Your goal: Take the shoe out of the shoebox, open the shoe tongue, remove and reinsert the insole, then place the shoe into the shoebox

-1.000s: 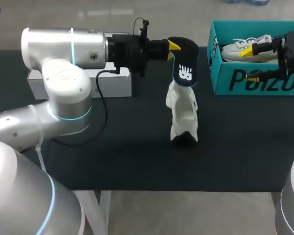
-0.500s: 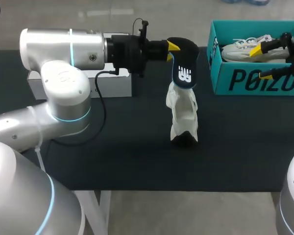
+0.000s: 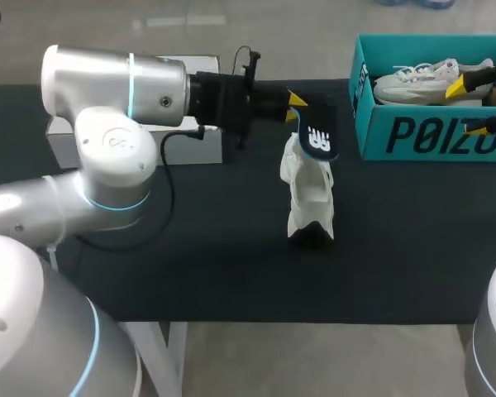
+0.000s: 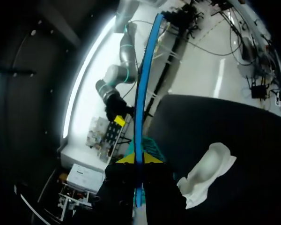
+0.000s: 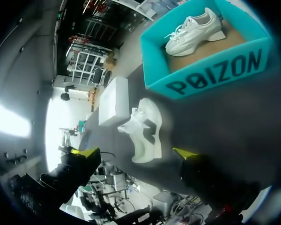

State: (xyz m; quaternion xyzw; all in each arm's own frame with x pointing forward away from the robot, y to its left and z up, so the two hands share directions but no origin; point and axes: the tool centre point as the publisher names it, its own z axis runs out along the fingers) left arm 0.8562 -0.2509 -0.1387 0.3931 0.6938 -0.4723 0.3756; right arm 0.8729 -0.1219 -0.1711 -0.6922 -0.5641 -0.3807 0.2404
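the left arm comes in from the left side and reaches across the dark surface (image 3: 231, 265) toward the middle. the left fingers (image 3: 294, 108) are pressed from both sides on one end of a black insole (image 3: 318, 139) with a white mark on it. the insole hangs slanted from that grip, and its lower end is at the far end of a white shoe (image 3: 308, 194). i cannot tell whether the two touch.

in the left wrist view the insole (image 4: 141, 93) shows edge-on as a thin blue line. it runs straight out from between the yellow tips of the left fingers (image 4: 136, 159), with the white shoe (image 4: 207, 171) on the surface (image 4: 234, 122) off to one side.

that shoe is out of the box, near the middle of the surface. a dark opening shows at its near end. how exactly it rests i cannot tell.

a teal shoebox (image 3: 413, 136) stands open at the far right of the surface, well apart from the shoe. a second white shoe (image 3: 422, 81) with laces sits inside it.

the right fingers (image 3: 469, 107) are at the right end of the shoebox, spread wide and holding nothing. from the right wrist the right fingers (image 5: 136, 152) show their two yellow tips far apart. ahead of them lie the white shoe (image 5: 147, 126), the shoebox (image 5: 210, 77) with the second shoe (image 5: 194, 32) in it, and a plain white box (image 5: 113, 101).

in the head view the white box (image 3: 194, 147) sits at the far side of the surface, partly hidden behind the left arm.
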